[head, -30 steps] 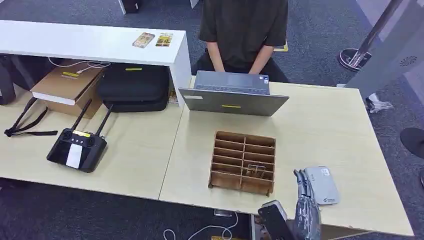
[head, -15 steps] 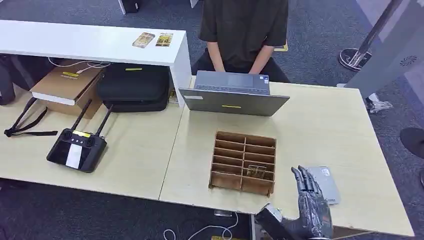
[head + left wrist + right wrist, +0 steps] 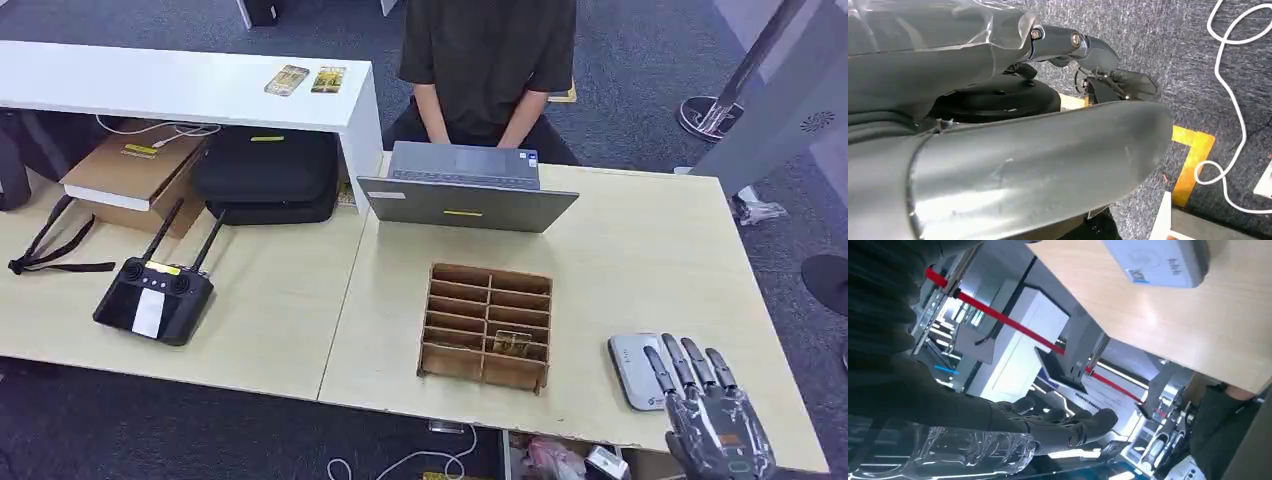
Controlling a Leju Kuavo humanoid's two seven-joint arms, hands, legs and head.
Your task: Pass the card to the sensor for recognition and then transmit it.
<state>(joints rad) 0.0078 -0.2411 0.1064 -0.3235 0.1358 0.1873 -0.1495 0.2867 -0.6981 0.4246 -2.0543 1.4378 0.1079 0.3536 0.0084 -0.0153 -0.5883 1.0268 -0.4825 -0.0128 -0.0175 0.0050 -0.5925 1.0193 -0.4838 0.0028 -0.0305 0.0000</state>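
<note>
A wooden slotted organizer point(image 3: 486, 322) stands in the middle of the table, and a small card point(image 3: 513, 343) stands in one of its near right slots. The grey-white sensor box point(image 3: 633, 366) lies flat to the organizer's right; the right wrist view shows it too point(image 3: 1158, 260). My right hand point(image 3: 715, 418) hovers at the table's near right corner with its back up and fingers spread, holding nothing. Its fingertips reach over the sensor's near right edge. Those dark fingers point(image 3: 1063, 427) stretch out empty in the right wrist view. My left hand point(image 3: 1068, 42) hangs low over the carpet, holding nothing.
A person sits behind an open laptop point(image 3: 466, 195) at the far side of the table. A black remote controller point(image 3: 155, 297) lies on the left table. Two more cards point(image 3: 306, 79) rest on the white shelf. A white cable point(image 3: 1233, 105) runs across the carpet.
My right hand has moved right from the sensor's left side to its near right, turning from edge-on to back-up with fingers spread.
</note>
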